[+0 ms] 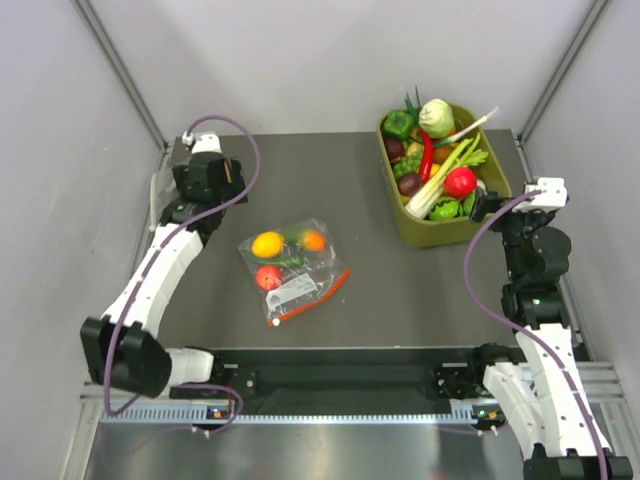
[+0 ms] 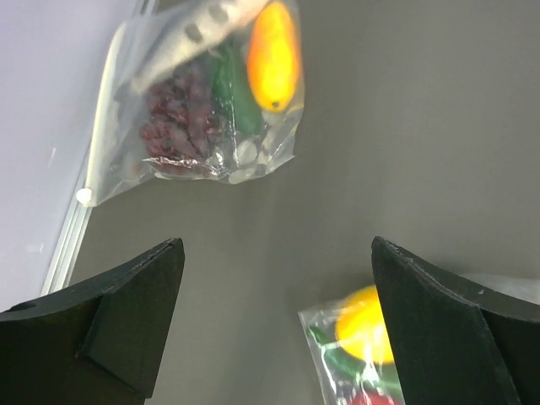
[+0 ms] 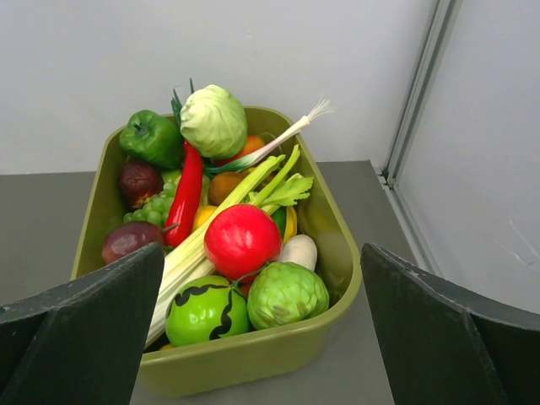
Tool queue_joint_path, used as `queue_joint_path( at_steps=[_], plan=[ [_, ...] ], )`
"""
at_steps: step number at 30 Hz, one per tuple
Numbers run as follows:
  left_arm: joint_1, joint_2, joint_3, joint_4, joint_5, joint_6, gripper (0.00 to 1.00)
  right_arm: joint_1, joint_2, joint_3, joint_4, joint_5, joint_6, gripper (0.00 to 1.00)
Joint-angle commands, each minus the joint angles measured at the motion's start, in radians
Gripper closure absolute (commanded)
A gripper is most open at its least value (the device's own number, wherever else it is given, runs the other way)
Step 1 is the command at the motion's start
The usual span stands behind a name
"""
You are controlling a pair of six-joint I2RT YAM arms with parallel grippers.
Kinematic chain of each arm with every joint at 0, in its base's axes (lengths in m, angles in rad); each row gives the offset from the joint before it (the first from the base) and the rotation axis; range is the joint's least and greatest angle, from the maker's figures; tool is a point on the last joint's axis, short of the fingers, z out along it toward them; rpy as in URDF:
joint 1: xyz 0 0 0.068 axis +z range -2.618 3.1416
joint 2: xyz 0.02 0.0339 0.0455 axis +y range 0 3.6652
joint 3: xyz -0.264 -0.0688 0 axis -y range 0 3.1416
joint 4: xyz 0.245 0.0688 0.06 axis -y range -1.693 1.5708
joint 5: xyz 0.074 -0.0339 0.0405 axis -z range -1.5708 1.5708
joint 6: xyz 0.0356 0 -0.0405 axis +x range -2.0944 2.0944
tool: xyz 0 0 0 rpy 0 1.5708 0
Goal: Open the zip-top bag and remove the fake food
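The zip-top bag (image 2: 198, 110), clear with white dots, lies at the table's left edge against the wall. Inside it I see the fake food: a yellow mango (image 2: 272, 55) with an orange end, a dark green cucumber (image 2: 232, 93) and dark red grapes. In the top view only a pale edge of the zip-top bag (image 1: 155, 200) shows beside the left arm. My left gripper (image 2: 277, 253) hovers open over bare table between this bag and a second bag. My right gripper (image 3: 261, 261) is open, facing the olive bin, holding nothing.
A plain clear bag (image 1: 293, 262) with a red-orange zip strip lies mid-table, holding round yellow, red and orange fruits; its corner (image 2: 363, 354) shows by the left gripper's right finger. The olive bin (image 1: 440, 238), full of toy produce, stands at the back right.
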Motion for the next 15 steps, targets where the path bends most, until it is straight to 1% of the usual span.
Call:
queue_joint_path(
  at_steps=[1,2,3,6,9,13,15],
  plan=[
    [0.004,0.132,-0.012,0.17,-0.094,-0.003,0.04,0.008,-0.003,0.048,0.016,-0.022,0.002,0.0],
    [0.004,0.168,-0.006,0.181,-0.125,-0.003,0.04,0.006,-0.003,0.047,0.016,-0.025,0.002,0.0],
    [0.004,0.236,0.004,0.19,-0.137,-0.002,0.04,0.006,0.0,0.045,0.015,-0.031,0.002,0.0],
    [0.004,0.341,0.037,0.236,-0.165,0.006,0.05,0.008,-0.001,0.051,0.005,-0.04,0.002,0.0],
    [0.007,0.401,0.044,0.311,-0.2,0.034,0.05,0.008,-0.004,0.053,0.005,-0.048,0.002,0.0],
    [0.019,0.523,0.112,0.331,-0.223,0.069,0.06,0.008,-0.004,0.053,0.007,-0.06,0.002,0.0],
    [0.022,0.557,0.132,0.348,-0.237,0.087,0.05,0.008,0.002,0.053,0.007,-0.065,0.003,0.0]
  ],
)
